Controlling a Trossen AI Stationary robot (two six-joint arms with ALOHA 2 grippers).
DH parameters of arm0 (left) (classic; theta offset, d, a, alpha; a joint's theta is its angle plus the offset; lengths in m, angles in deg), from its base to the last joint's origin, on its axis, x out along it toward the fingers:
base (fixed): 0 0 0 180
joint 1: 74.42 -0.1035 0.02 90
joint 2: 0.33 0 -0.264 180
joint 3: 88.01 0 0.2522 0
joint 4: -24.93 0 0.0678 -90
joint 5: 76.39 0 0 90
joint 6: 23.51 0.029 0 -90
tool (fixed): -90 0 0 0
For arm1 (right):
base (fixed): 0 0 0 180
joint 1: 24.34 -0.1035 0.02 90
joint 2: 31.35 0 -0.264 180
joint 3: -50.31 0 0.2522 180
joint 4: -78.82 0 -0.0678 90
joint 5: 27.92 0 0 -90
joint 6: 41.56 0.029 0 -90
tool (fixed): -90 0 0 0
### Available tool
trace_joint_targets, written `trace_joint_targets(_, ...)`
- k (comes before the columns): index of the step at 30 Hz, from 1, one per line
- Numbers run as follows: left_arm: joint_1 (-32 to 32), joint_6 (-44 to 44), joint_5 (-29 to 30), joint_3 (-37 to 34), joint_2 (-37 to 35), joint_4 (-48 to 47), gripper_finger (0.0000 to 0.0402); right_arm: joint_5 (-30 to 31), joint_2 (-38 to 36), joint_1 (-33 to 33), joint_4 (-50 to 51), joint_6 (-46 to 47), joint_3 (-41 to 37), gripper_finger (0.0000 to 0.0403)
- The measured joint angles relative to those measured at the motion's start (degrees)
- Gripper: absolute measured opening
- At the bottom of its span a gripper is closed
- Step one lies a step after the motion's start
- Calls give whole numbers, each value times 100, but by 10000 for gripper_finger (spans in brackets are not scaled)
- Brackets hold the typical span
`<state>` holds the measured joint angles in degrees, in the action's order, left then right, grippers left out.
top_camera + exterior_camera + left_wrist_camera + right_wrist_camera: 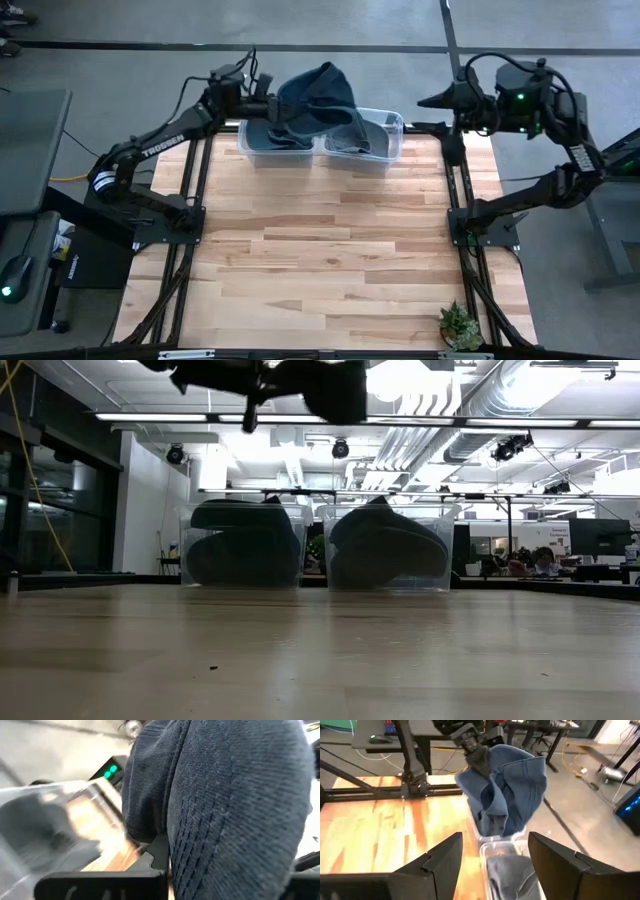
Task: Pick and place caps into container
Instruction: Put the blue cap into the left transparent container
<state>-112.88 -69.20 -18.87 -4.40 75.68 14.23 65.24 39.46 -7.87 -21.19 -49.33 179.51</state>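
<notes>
From above: left gripper point(268, 100) clamped on a blue cap point(318, 95), held up over the two clear bins point(396, 126) at the far edge of the table point(330, 250). Right gripper point(440, 100) parked off the far right corner, fingers spread, holding nothing. Risk here, as a judgement: cap hanging across the wall between the bins, so could drape on that wall or on the rim after release instead of dropping inside (soft cloth, easy to catch). Dark caps already lying in both bins, exact count not possible to tell.

From table height: left bin point(243, 547) and right bin point(386, 548) standing just beside each other, each filled with dark caps up to near the rim. Little room left, so a new cap could sit on top and slide out. Held cap only a dark shape at the upper edge.

From left wrist: cap cloth filling most of the picture, pinched by the dark fingers point(159, 851); bin blurred beside it.

From right wrist: right gripper's own fingers standing wide, empty. Beyond them the cap dangling from the other gripper, above the bins, lower folds close to the rim (possible snag).
</notes>
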Motion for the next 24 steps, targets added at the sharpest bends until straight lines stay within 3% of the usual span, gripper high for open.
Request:
trace_joint_targets(4,-586,294,-585,0,0,-886,15,-10,-120,0,337,243,0,221)
trace_joint_targets(10,-1261,843,-728,0,0,-2380,15,-13,-154,-1,619,284,0,220)
trace_joint_targets(24,-1556,1638,-154,0,433,-3287,15,-13,-145,0,652,225,0,220)
